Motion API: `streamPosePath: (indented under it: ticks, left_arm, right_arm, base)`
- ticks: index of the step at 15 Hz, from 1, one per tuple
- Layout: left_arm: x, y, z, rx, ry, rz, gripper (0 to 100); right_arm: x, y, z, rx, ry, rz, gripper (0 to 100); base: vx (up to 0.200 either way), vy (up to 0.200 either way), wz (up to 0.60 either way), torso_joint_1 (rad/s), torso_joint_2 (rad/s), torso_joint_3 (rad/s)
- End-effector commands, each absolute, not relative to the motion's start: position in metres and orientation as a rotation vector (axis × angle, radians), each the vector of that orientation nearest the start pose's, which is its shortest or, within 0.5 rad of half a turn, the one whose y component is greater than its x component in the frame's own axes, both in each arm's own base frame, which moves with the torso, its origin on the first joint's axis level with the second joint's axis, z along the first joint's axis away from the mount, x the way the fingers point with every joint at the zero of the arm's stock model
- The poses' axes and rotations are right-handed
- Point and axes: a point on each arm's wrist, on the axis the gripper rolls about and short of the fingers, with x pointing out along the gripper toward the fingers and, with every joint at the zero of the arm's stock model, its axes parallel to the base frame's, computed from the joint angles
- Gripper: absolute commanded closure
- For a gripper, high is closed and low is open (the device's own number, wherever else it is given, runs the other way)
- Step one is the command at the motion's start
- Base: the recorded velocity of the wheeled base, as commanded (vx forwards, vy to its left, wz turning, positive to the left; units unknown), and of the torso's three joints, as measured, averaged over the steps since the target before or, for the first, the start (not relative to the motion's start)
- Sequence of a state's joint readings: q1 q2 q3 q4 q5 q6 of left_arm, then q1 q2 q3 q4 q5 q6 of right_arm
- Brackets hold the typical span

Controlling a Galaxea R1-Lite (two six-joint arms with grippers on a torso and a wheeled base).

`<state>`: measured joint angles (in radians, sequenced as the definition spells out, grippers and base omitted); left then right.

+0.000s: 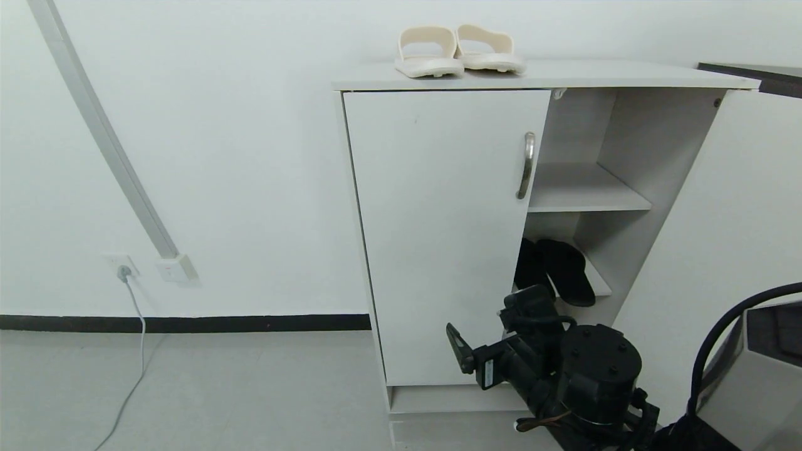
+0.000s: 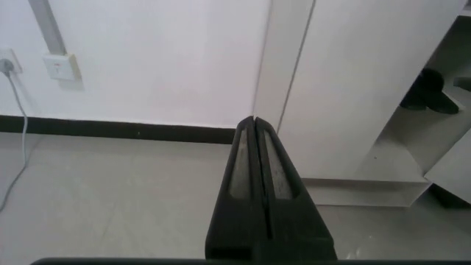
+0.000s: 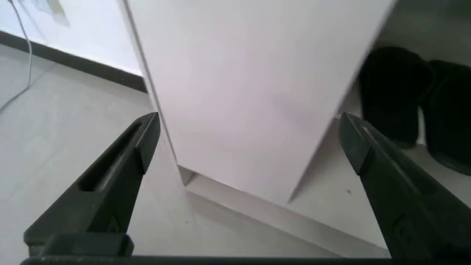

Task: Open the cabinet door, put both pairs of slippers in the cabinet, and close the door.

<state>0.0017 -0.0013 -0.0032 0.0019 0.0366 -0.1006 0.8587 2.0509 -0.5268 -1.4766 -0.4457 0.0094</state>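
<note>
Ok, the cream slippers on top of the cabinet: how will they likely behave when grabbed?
The cream slippers look like thick moulded foam, so probably light and squashy when pinched. Their arched straps stand open, likely an easy place to grip. They lie near the front edge of the cabinet top, so a push might slide them off.

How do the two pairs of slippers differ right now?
The cream slippers sit on top of the cabinet; the black slippers lie inside it, low down. The cream slippers are in full view; the black slippers are partly hidden behind the closed door. In both pairs, the slippers lie side by side.
</note>
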Motion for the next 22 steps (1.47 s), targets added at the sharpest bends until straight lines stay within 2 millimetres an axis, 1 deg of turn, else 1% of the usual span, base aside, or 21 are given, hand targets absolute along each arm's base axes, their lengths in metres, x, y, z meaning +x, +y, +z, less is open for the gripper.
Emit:
streamPosePath:
  ticks: [1,8,11,15,22]
  left_arm:
    - [-0.023,0.0008,0.0762,-0.101,-0.003,0.038,100]
    - [-0.0231,0.0008,0.0762,-0.103,-0.004,0.04,100]
    - [-0.0231,0.0008,0.0762,-0.103,-0.004,0.04,100]
    - [-0.0231,0.0008,0.076,-0.103,-0.002,0.04,100]
    - [-0.0231,0.0008,0.0762,-0.103,-0.004,0.04,100]
  right_arm:
    - [0.2215,0.2359,0.0852,-0.036,0.048,0.4,0]
    - [0.22,0.234,0.084,-0.048,0.023,0.418,0]
    - [0.2219,0.2339,0.0818,-0.053,0.029,0.415,0]
    - [0.2221,0.2341,0.0811,-0.054,0.029,0.413,0]
    - [0.2221,0.2341,0.0811,-0.054,0.029,0.413,0]
  base:
    - [0.0,0.0,0.0,0.0,0.0,0.0]
    - [0.0,0.0,0.0,0.0,-0.01,-0.017]
    - [0.0,0.0,0.0,0.014,-0.18,-0.307]
    - [0.0,0.0,0.0,0.044,-0.52,-0.363]
    - [0.0,0.0,0.0,0.133,-0.47,-0.339]
